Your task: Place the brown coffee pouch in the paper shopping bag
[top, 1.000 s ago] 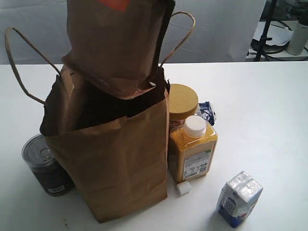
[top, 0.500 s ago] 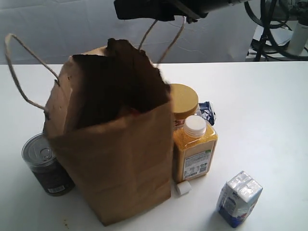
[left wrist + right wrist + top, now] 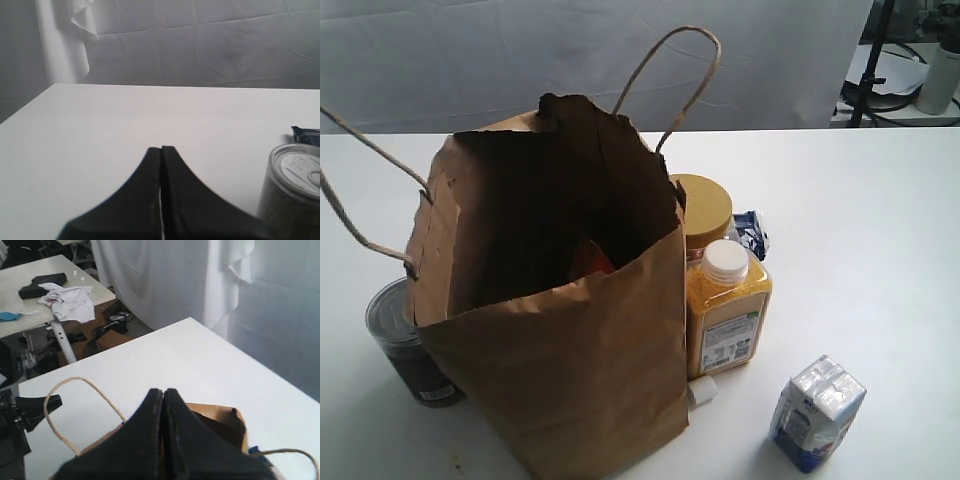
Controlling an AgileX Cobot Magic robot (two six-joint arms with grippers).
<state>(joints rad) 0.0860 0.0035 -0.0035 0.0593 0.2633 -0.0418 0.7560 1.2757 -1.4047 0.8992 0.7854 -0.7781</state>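
The paper shopping bag (image 3: 570,370) stands open at the table's front left, its two loop handles up. Deep inside it lies the brown coffee pouch (image 3: 590,258); only a patch of its red-orange label shows, the rest lost in shadow. Neither gripper appears in the exterior view. My right gripper (image 3: 163,390) is shut with nothing in it, high above the bag (image 3: 215,412), whose torn rim and both handles (image 3: 75,385) show below. My left gripper (image 3: 161,148) is shut and empty, low over bare table beside a tin can (image 3: 292,185).
A dark tin can (image 3: 405,340) stands against the bag's left side. To the bag's right are a yellow-lidded jar (image 3: 700,210), a yellow bottle (image 3: 725,310), a blue wrapper (image 3: 752,235), a small white cube (image 3: 700,392) and a small carton (image 3: 817,412).
The pouch hung over the bag's mouth one second ago and now lies inside. The dark arm seen above the bag half a second ago has left the exterior view.
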